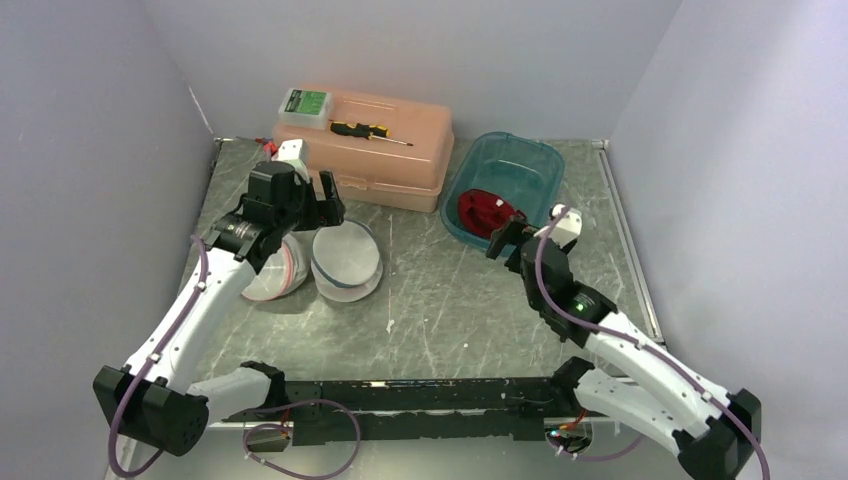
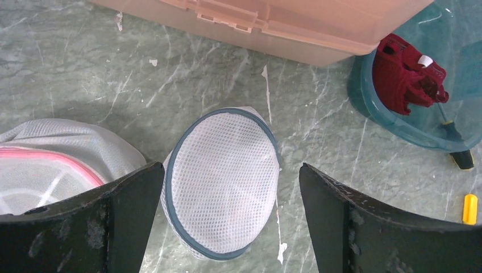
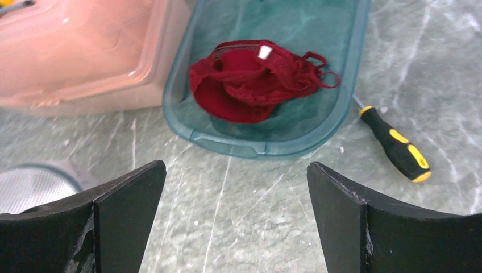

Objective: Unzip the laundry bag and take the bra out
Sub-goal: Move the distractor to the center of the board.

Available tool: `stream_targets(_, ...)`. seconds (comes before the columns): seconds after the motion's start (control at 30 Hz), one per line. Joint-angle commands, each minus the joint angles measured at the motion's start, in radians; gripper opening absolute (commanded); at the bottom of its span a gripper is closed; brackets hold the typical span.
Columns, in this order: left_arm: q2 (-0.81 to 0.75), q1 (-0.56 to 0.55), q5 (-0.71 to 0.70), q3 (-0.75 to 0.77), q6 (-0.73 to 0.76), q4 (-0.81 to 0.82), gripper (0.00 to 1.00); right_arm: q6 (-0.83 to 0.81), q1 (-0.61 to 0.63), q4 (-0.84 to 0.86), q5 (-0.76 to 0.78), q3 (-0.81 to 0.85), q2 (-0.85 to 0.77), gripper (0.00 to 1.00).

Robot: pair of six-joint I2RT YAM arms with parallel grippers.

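Observation:
A round white mesh laundry bag [image 1: 347, 262] [image 2: 221, 182] with a blue rim lies on the table left of centre, and it looks closed. My left gripper [image 1: 315, 203] [image 2: 227, 169] hovers above it, open, with the bag showing between its fingers and not touched. A red bra [image 1: 484, 212] [image 3: 250, 79] [image 2: 406, 77] lies crumpled in a teal tub [image 1: 530, 165] [image 3: 273, 142]. My right gripper [image 1: 506, 236] [image 3: 236, 165] is open over bare table just in front of the tub, holding nothing.
A second mesh bag with a pink rim [image 1: 272, 277] [image 2: 51, 165] lies left of the blue-rimmed one. A pink toolbox [image 1: 390, 150] stands at the back with a screwdriver [image 1: 368, 130] and a green box [image 1: 305, 103] on top. Another screwdriver [image 3: 395, 143] lies right of the tub.

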Motion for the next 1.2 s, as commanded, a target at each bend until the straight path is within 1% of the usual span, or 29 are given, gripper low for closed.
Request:
stream_targets(0.0, -0.065, -0.011, -0.009, -0.010, -0.023, 0.047, 0.94, -0.158, 0.001, 0.225, -0.199, -0.103, -0.148, 1.00)
stream_targets(0.07, -0.084, -0.016, -0.059, -0.022, -0.041, 0.044, 0.94, -0.184, 0.002, 0.287, -0.243, -0.150, -0.205, 1.00)
stream_targets(0.13, -0.101, -0.016, -0.119, -0.027, -0.083, 0.015, 0.94, -0.171, 0.001, 0.315, -0.233, -0.184, -0.253, 1.00)
stream_targets(0.2, -0.134, -0.016, -0.159, -0.046, -0.119, -0.023, 0.94, -0.195, 0.000, 0.291, -0.254, -0.175, -0.269, 1.00)
stream_targets(0.27, -0.179, -0.015, -0.178, -0.086, -0.141, -0.038, 0.94, -0.208, 0.000, 0.250, -0.286, -0.148, -0.241, 1.00)
stream_targets(0.37, -0.250, -0.015, -0.205, -0.138, -0.151, -0.052, 0.94, -0.188, 0.001, 0.230, -0.352, -0.119, -0.173, 1.00)
stream_targets(0.43, -0.279, -0.016, -0.221, -0.140, -0.147, -0.077, 0.94, -0.199, 0.000, 0.293, -0.469, -0.124, -0.123, 1.00)
stream_targets(0.5, -0.285, -0.015, -0.204, -0.132, -0.137, -0.103, 0.94, -0.184, 0.001, 0.360, -0.602, -0.126, -0.053, 1.00)
stream_targets(0.6, -0.276, -0.016, -0.166, -0.121, -0.134, -0.146, 0.94, -0.129, 0.005, 0.423, -0.718, -0.104, 0.099, 0.96)
stream_targets(0.67, -0.277, -0.017, -0.157, -0.132, -0.150, -0.160, 0.94, -0.092, 0.009, 0.466, -0.785, -0.085, 0.189, 0.92)
stream_targets(0.73, -0.292, -0.016, -0.127, -0.154, -0.157, -0.145, 0.94, -0.064, 0.027, 0.526, -0.837, -0.061, 0.263, 0.89)
stream_targets(0.9, -0.328, -0.016, -0.019, -0.219, -0.187, -0.085, 0.94, -0.038, 0.079, 0.580, -0.846, 0.028, 0.397, 0.88)
stream_targets(0.97, -0.312, -0.015, 0.015, -0.254, -0.203, -0.052, 0.89, -0.022, 0.080, 0.593, -0.837, 0.038, 0.436, 0.87)
stream_targets(1.03, -0.264, -0.016, 0.047, -0.269, -0.215, -0.036, 0.78, -0.006, 0.080, 0.596, -0.819, 0.037, 0.459, 0.86)
stream_targets(1.07, -0.225, -0.015, 0.055, -0.265, -0.215, -0.035, 0.75, -0.003, 0.078, 0.594, -0.814, 0.034, 0.465, 0.85)
stream_targets(1.1, -0.191, -0.015, 0.051, -0.256, -0.219, -0.043, 0.72, -0.003, 0.078, 0.586, -0.805, 0.030, 0.466, 0.85)
stream_targets(1.17, -0.112, -0.015, 0.037, -0.231, -0.226, -0.074, 0.69, -0.011, 0.077, 0.571, -0.790, 0.014, 0.445, 0.84)
